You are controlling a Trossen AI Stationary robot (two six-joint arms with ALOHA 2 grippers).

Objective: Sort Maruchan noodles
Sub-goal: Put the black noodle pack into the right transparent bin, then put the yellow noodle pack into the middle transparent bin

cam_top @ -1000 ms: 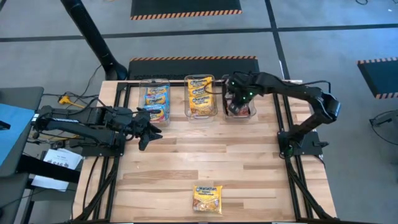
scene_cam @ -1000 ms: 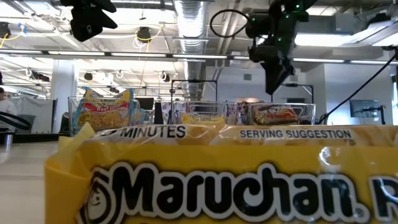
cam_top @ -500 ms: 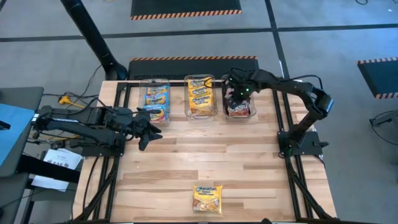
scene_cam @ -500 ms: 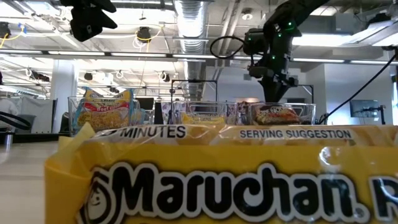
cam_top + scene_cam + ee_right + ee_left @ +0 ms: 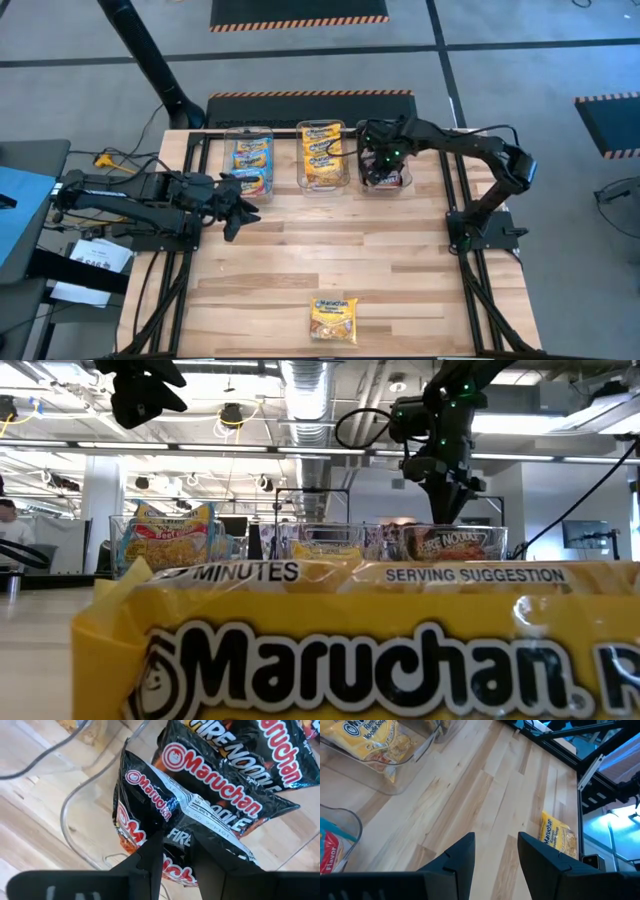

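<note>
The right gripper (image 5: 374,165) has shifted a little since a second ago: in the high view it now sits over the right bin (image 5: 403,186), slightly lower and nearer the middle bin (image 5: 324,188) than before, with the arm's elbow drawn in toward the table. The left gripper (image 5: 243,210) has not moved; it hangs over the table (image 5: 400,260) just in front of the left bin (image 5: 262,132). That bin holds blue-pink packets (image 5: 252,153), the middle 1 holds yellow packets (image 5: 323,155), and 1 lone yellow packet (image 5: 334,319) lies at the near edge, well apart from the 3 bins.

In the low view the right gripper (image 5: 447,505) hangs above the right bin (image 5: 500,540), lower than it was a second ago; the black packet (image 5: 455,543) inside now shows its lettering at a different angle. The lone packet (image 5: 340,650) fills the foreground. The left gripper (image 5: 140,395) stays high at the upper left.

In the left wrist view the left gripper (image 5: 495,851) has its fingers (image 5: 462,852) apart with nothing between them, over bare wood, the lone packet (image 5: 559,837) farther off.

In the right wrist view the right gripper (image 5: 176,847) pinches the crumpled edge of a black packet (image 5: 160,805), which stands tilted inside the clear bin (image 5: 75,820), leaning on another black packet (image 5: 230,775) lying flat.
</note>
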